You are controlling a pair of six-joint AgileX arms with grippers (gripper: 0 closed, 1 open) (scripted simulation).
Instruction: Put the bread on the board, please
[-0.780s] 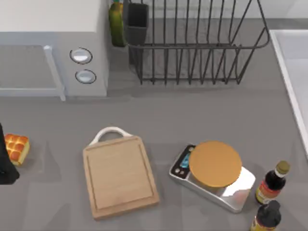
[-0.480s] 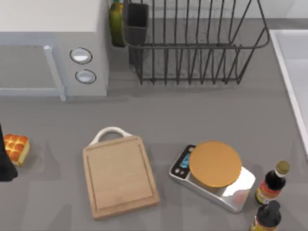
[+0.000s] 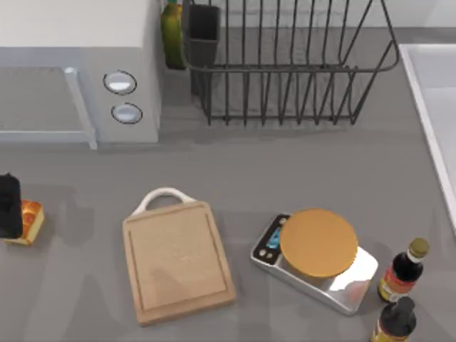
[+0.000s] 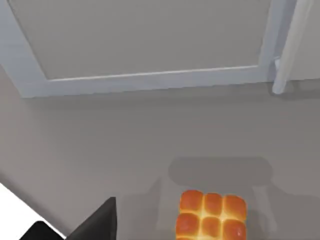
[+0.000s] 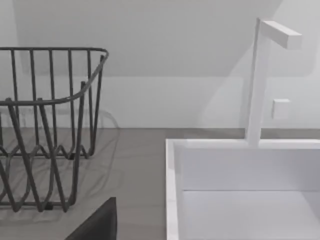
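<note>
Golden-orange, with a browned gridded top and yellow sides, the small squarish loaf of pull-apart bread (image 3: 30,221) lies on the grey desk (image 3: 285,178) at its far left edge, well apart from the board. In the top view a black part of the left arm's gripper (image 3: 9,206) overlaps the loaf's left portion. The left wrist view shows the bread (image 4: 212,218) resting flat on the desk, with one dark finger (image 4: 95,222) beside it and apart from it. Whether the left jaws are released or clenched cannot be told.

The light tan wooden rectangular cutting board (image 3: 178,260) lies flat to the right of the bread, its white loop handle (image 3: 164,196) pointing toward the back of the desk. Its surface carries nothing.

To the right of the board stands a silver kitchen scale with a round orange-brown platter (image 3: 317,242). Two dark sauce bottles (image 3: 402,271) stand near the desk's right front corner.

At the back left sits a white microwave oven (image 3: 78,71) with two round knobs (image 3: 120,83). An olive-green bottle (image 3: 172,35) stands just beside it. A black wire dish rack (image 3: 285,64) occupies the back centre, and a white sink (image 3: 434,92) lies at the right edge.

The right wrist view shows the rack (image 5: 45,125), the sink (image 5: 240,185), a white faucet (image 5: 260,75) and one dark finger (image 5: 97,225) of the right arm. The state of the right jaws cannot be told.
</note>
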